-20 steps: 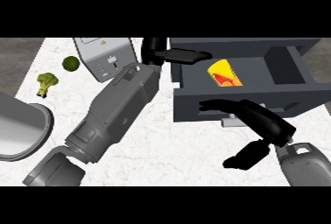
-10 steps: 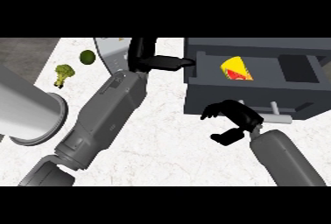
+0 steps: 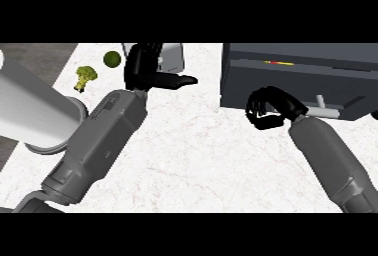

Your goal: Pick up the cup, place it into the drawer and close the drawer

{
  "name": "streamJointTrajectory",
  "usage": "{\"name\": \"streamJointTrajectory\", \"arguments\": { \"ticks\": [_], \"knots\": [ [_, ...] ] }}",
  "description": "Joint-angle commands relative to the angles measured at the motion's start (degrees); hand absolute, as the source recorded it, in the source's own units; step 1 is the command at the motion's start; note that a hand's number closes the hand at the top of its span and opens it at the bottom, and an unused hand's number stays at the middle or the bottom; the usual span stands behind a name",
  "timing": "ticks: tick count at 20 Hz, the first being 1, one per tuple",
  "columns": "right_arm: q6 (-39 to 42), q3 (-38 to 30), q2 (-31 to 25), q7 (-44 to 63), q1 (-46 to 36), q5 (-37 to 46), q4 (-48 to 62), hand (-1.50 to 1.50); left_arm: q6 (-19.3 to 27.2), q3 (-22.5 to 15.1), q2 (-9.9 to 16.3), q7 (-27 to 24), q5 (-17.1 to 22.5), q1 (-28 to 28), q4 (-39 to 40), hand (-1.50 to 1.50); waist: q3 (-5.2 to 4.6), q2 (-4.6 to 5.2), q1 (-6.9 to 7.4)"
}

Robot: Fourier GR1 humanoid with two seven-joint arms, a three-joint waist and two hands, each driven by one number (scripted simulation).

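- Nearly shut: drawer (image 3: 295, 80), cup (image 3: 279, 63) a sliver inside.
- Right hand (image 3: 269, 107) curled, empty, at front; push squarely beside handle (image 3: 322, 102).
- Left hand (image 3: 148, 70) relaxed, thumb out.

Right hand (image 3: 272, 108), fingers curled, sits against the dark drawer (image 3: 295, 80) front, centre-right of frame. Left hand (image 3: 150, 70) open, upper centre, overlapping a pale boxy appliance (image 3: 171, 56). Broccoli (image 3: 85, 77) and lime (image 3: 111, 58) upper left.

Only a thin strip of the cup (image 3: 278, 63) shows inside the nearly closed drawer (image 3: 295, 80).
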Motion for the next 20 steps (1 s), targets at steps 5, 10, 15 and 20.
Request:
{"name": "streamJointTrajectory", "arguments": {
  "ticks": [5, 10, 15, 20],
  "knots": [
    [-4.4, -9.0, -4.3, -1.3, -11.7, -3.0, 11.4, 1.50, -2.9, -0.3, 3.5, 2.3, 0.4, 2.8, -4.9, -1.50, 0.00, 0.64, 3.20],
    [-1.9, -11.5, -6.9, -0.8, -14.3, -5.7, 11.0, 1.50, -4.9, -1.1, 3.2, 1.2, 0.3, 6.2, -5.2, -1.50, -0.10, 1.25, 3.94],
    [0.2, -12.4, -8.5, 0.1, -14.1, -7.2, 9.9, 1.50, -5.8, -1.4, 4.2, 2.7, 0.3, 5.9, -6.9, -1.50, -0.08, 1.11, 5.40],
    [2.9, -12.7, -9.8, 0.1, -14.0, -8.4, 8.3, 1.50, -7.4, -1.5, 4.8, 2.9, 0.7, 7.1, -7.4, -1.50, -0.13, 1.42, 5.85]
  ]
}}
